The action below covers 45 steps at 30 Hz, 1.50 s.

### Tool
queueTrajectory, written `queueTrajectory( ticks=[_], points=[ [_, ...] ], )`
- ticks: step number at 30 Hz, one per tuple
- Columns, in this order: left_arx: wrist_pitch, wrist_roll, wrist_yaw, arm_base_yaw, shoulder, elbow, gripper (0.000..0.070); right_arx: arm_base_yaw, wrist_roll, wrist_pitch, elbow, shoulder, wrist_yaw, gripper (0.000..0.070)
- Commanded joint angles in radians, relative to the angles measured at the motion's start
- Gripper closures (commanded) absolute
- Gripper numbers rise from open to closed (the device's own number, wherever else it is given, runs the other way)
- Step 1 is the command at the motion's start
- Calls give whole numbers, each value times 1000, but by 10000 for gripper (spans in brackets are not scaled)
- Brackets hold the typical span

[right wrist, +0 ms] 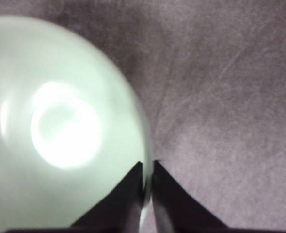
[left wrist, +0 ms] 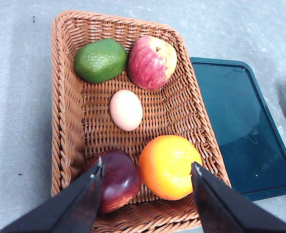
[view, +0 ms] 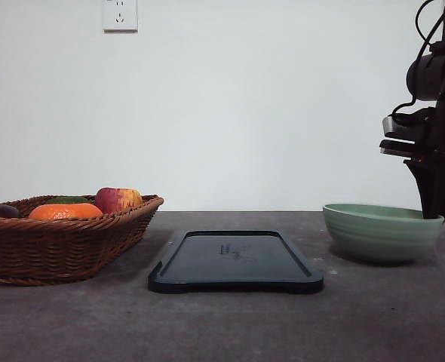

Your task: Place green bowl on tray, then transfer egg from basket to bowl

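My right gripper [right wrist: 147, 167] has its jaws clamped on the rim of the green bowl [view: 379, 230], which rests on the table to the right of the tray [view: 236, 262]. The carry runs leftward. My left gripper [left wrist: 147, 170] hangs open above the basket [left wrist: 65, 121].

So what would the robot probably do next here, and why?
Probably lift the green bowl and carry it left onto the tray. The right gripper looks pinched on the bowl's rim, one finger inside and one outside, while the bowl sits on the table beside the bare tray. The egg lies in the basket.
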State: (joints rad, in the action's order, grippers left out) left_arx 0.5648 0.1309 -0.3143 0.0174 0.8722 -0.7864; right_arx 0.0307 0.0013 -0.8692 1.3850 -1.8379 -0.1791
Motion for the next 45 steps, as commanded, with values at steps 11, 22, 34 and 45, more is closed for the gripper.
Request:
queueTrajectory(
  ticks=[11, 22, 34, 45],
  points=[
    [-12, -7, -6, 2, 8, -21, 350, 55, -26, -301, 336, -18, -8, 700],
    [-12, -7, -6, 2, 8, -21, 350, 298, 15, -211, 448, -42, -34, 700],
    [-12, -7, -6, 2, 8, -21, 350, 408, 44, -118, 448, -228, -26, 700],
    [-11, -6, -6, 2, 8, -21, 350, 441, 45, -119, 448, -300, -3, 515]
  ],
)
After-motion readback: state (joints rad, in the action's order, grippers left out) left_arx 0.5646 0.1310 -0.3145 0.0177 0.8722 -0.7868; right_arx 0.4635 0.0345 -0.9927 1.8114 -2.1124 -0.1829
